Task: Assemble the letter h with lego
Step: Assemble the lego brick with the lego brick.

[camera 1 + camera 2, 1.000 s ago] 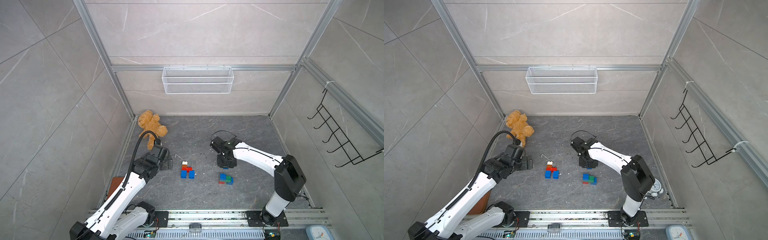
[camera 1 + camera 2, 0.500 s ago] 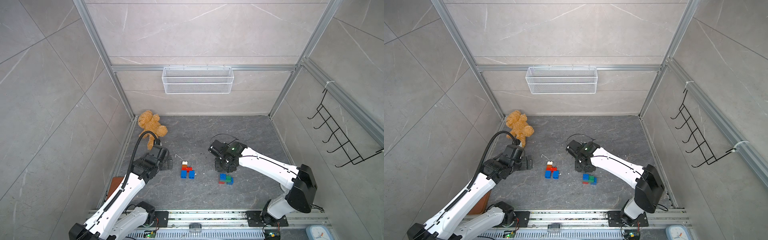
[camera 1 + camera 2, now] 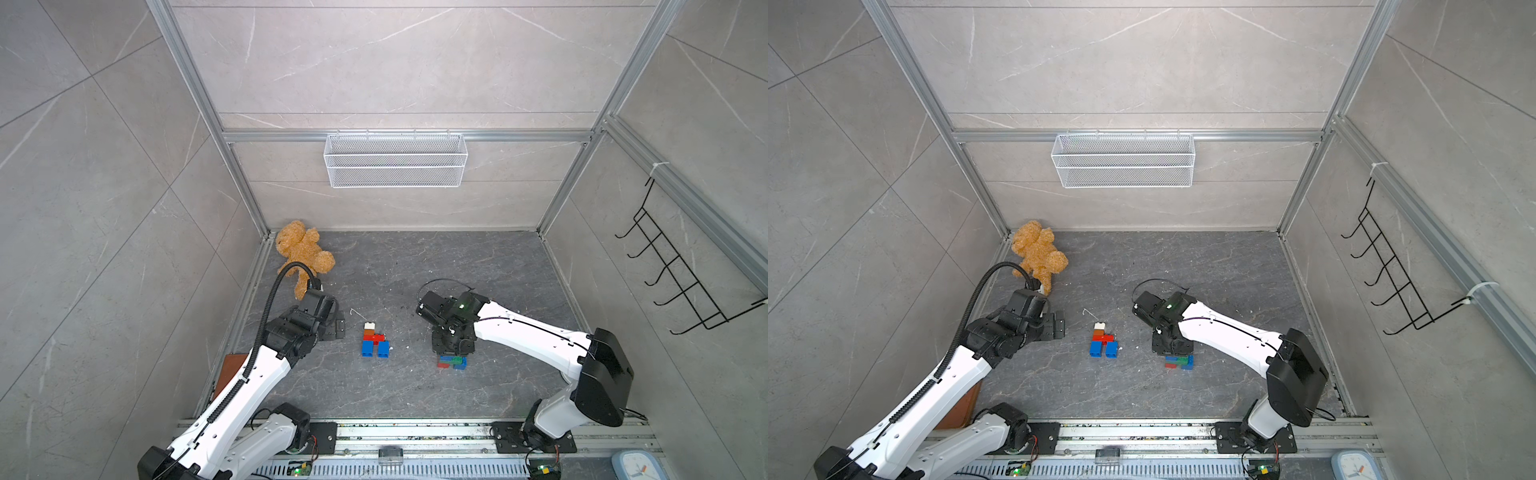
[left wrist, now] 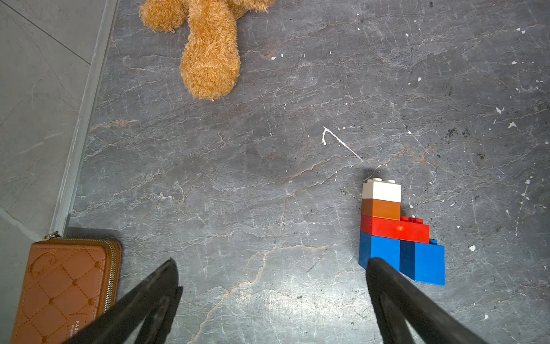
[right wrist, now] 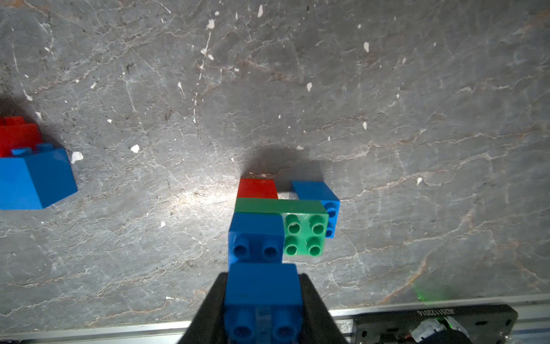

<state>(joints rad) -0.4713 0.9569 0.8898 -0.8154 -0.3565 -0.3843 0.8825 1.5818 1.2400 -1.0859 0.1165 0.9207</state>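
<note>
While the right gripper pinches a blue brick by its flat sides, it hangs right by the green brick.
It looks light, hard and smooth; a side hold seems best. Its studs face the same way as the long, flat-lying green brick's. The left gripper, open and empty, sits well apart from it.

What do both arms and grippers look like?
Left arm and right arm: glossy white links, black joint housings. Left carries a ribbed black conduit; right a thin black cable loop and green status light. Left gripper and right gripper: matte black tapered fingers.
</note>
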